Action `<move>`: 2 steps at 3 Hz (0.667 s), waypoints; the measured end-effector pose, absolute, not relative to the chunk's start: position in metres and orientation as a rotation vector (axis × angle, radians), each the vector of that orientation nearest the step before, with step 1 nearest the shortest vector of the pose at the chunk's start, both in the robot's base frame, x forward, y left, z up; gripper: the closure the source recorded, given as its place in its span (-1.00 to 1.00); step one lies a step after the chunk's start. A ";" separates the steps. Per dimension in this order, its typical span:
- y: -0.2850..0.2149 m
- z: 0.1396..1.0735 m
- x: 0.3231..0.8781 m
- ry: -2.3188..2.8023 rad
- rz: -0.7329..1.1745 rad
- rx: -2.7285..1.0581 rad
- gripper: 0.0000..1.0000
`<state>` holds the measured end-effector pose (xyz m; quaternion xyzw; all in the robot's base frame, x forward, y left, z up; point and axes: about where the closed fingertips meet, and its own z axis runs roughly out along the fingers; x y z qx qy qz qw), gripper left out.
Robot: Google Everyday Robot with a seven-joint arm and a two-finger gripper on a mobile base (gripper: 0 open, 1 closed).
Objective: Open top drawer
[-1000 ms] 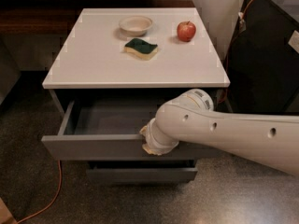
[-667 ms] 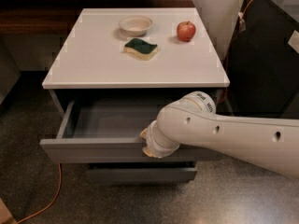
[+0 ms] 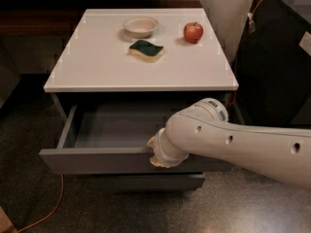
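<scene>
The top drawer point(image 3: 97, 159) of the white-topped cabinet stands pulled out toward the camera. Its plain grey box interior point(image 3: 116, 127) shows and holds nothing I can see. My white arm comes in from the right, and the gripper point(image 3: 154, 154) sits at the drawer's front panel, right of its middle, mostly hidden behind the wrist. A lower grey drawer front point(image 3: 146, 182) shows beneath, closed.
On the cabinet top point(image 3: 87, 67) lie a white bowl point(image 3: 141, 26), a green and yellow sponge point(image 3: 146, 50) and a red apple point(image 3: 193, 32). A dark cabinet with cables point(image 3: 277, 57) stands at the right. An orange cable point(image 3: 51, 208) runs on the floor at left.
The drawer has slid a little further out toward the camera, with the gripper at its front moving along with it.
</scene>
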<state>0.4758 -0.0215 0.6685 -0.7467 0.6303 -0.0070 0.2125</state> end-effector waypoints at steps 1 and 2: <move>-0.022 0.671 0.472 1.750 -0.015 -2.072 1.00; -0.024 0.672 0.462 1.749 -0.002 -2.066 1.00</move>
